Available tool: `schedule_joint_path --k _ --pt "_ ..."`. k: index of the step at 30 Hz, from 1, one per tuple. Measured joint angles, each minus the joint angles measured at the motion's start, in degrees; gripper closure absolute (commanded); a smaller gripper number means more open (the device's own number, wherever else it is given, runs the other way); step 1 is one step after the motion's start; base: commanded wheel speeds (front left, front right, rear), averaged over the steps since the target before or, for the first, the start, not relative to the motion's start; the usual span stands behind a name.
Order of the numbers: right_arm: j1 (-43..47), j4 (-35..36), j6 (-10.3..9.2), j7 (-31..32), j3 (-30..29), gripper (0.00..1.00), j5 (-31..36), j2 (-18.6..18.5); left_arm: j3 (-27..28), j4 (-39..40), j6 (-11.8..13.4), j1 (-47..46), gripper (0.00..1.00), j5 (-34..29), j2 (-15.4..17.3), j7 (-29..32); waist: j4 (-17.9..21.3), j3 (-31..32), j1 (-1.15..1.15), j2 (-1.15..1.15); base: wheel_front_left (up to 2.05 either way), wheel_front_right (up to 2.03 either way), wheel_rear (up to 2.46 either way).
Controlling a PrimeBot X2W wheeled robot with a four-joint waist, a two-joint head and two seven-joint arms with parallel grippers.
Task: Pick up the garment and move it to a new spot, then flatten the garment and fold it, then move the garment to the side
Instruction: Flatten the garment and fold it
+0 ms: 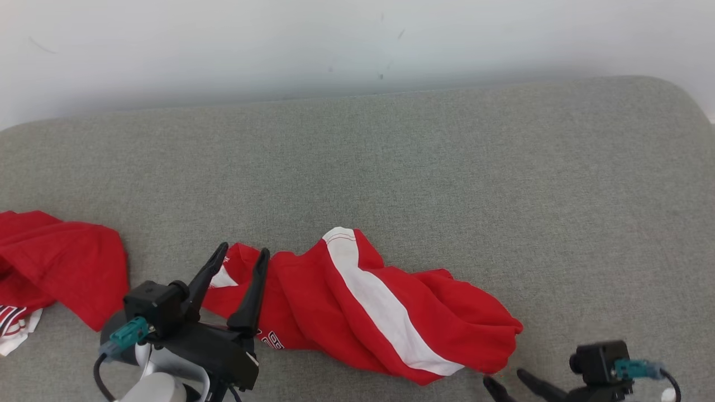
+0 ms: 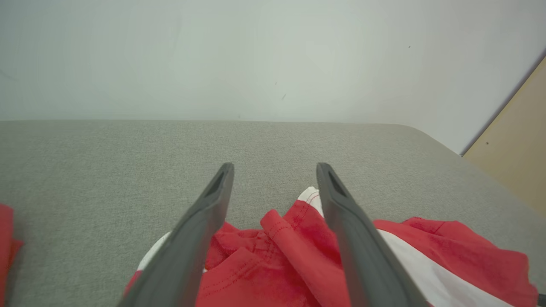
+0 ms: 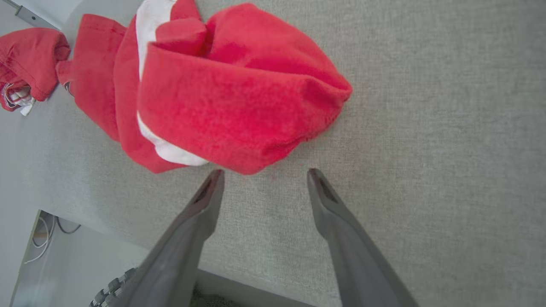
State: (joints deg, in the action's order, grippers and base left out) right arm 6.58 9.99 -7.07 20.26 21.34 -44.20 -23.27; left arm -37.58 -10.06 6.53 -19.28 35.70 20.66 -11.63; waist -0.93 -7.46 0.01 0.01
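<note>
Across most of the head view stretched a grey fabric surface (image 1: 447,167), its far edge meeting a pale wall (image 1: 279,44) along the top of the frame. At lower centre the garment (image 1: 357,301), red with a broad white stripe, lay bunched in a long crumpled roll slanting toward the lower right. At the far left edge sat a second red cloth (image 1: 61,268), apart from it. At lower left the left gripper (image 1: 243,249) stood over the garment's left end, its fingers spread wide. In the lower right corner the right gripper (image 1: 504,377) pointed at the garment's right end, fingers likewise apart and empty, tips just beside the cloth.
</note>
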Motion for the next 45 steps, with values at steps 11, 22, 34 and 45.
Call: schedule_joint_path --k 11,22,34,45 --pt "1.8 -3.1 -0.07 -1.1 -0.4 0.00 3.2 3.3 -0.6 0.6 -0.6 -1.3 0.00 -1.4 -0.5 0.2 -0.4 -1.2 -0.01 0.00 0.00 0.00 0.00" --pt "-3.4 -11.0 -0.07 -4.6 -0.8 0.00 7.4 8.7 -1.5 0.0 -1.5 -2.7 0.00 -1.5 -0.7 0.6 -0.6 -2.0 -0.01 0.00 0.00 0.00 0.00" --pt "-8.0 -16.1 -0.07 -6.8 1.1 0.00 10.5 11.6 -8.4 -11.7 -12.0 -15.3 0.00 -3.4 -1.1 8.9 0.4 -3.1 -0.01 0.00 0.00 0.00 0.00" --pt "-11.8 -19.1 -0.04 -8.7 3.2 0.00 12.3 14.1 -14.2 -24.9 -13.7 -24.2 0.00 -3.9 -3.6 15.9 3.9 -5.3 0.00 0.00 0.00 0.00 0.00"
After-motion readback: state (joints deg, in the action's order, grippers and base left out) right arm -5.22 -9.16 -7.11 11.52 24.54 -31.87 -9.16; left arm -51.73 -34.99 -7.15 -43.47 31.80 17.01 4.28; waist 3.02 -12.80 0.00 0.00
